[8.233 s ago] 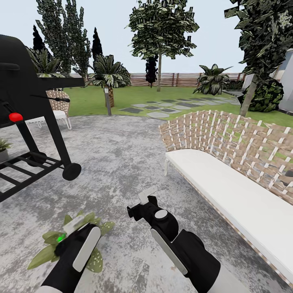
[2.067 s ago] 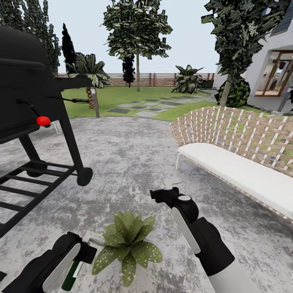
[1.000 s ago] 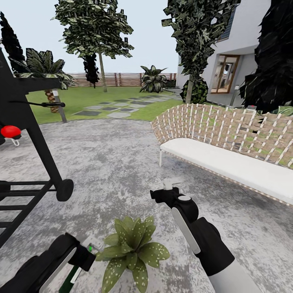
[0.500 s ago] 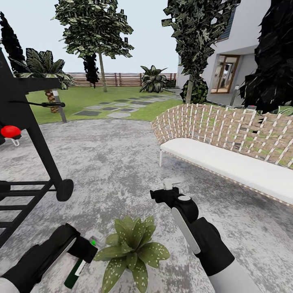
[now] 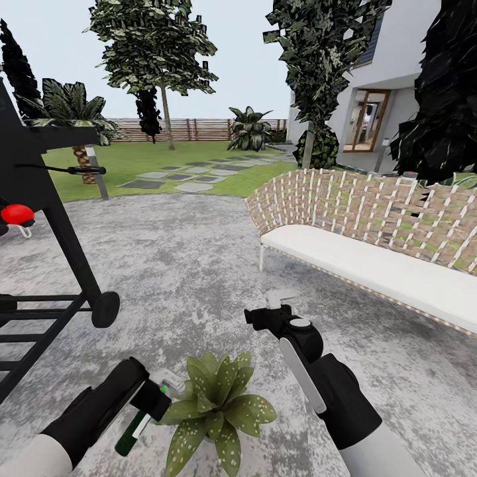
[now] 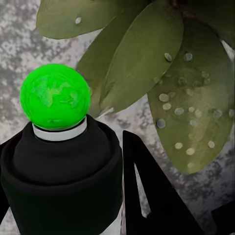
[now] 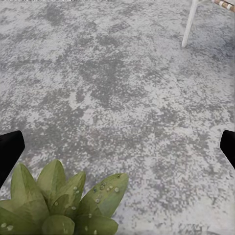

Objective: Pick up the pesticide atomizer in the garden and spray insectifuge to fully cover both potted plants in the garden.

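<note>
My left gripper (image 5: 158, 396) is shut on the pesticide atomizer (image 5: 131, 429), a dark green bottle with a white label that hangs tilted below the hand. Its spray head (image 6: 55, 95) glows bright green above a black neck and points at the leaves of a potted plant (image 5: 215, 404). The broad, white-speckled leaves (image 6: 188, 93) lie just beyond the nozzle, with one dark finger (image 6: 147, 196) beside the bottle. The plant stands on the grey stone patio (image 5: 192, 265). My right gripper (image 5: 277, 299) hovers open above and right of the plant (image 7: 63, 205), with nothing between its fingertips (image 7: 10, 152).
A black grill (image 5: 40, 199) with a red knob (image 5: 16, 213) stands close on the left. A wicker bench (image 5: 371, 258) with a white cushion runs along the right. Beyond the patio lie lawn (image 5: 146, 159), stepping stones, trees, a wooden fence (image 5: 199, 129) and a house (image 5: 397, 99).
My left arm has pushed forward and right, bringing the atomizer's nozzle up against the plant's leaves. Before that the view swung right. The right arm has kept still.
</note>
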